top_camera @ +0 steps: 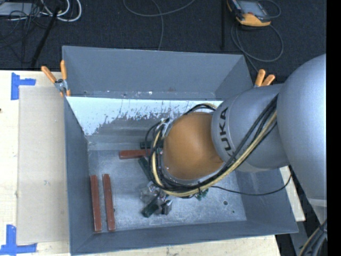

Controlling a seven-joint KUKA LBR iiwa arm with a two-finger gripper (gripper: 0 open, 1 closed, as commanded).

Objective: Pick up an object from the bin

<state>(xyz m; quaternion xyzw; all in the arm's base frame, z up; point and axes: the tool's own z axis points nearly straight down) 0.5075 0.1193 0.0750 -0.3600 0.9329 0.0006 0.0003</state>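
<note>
End effector [156, 204] sat low on bin [133, 73] floor; couldn't tell open or closed, nothing seen in it. Prob. still approach step. Two red-brown sticks [96, 202] lay beside it, apart, away from my arm [261, 137]; third bar [130, 154] just beyond. Next: centre over one, close. Arm read "UKA".

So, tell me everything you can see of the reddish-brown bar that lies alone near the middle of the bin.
The reddish-brown bar is a flat, straight strip, matt, maybe wood. It lies flat on the bin floor just below the back slope, running left to right. Its left end is free; its right end is hidden behind the arm's cables. The gripper is apart from it, nearer the front.
</note>
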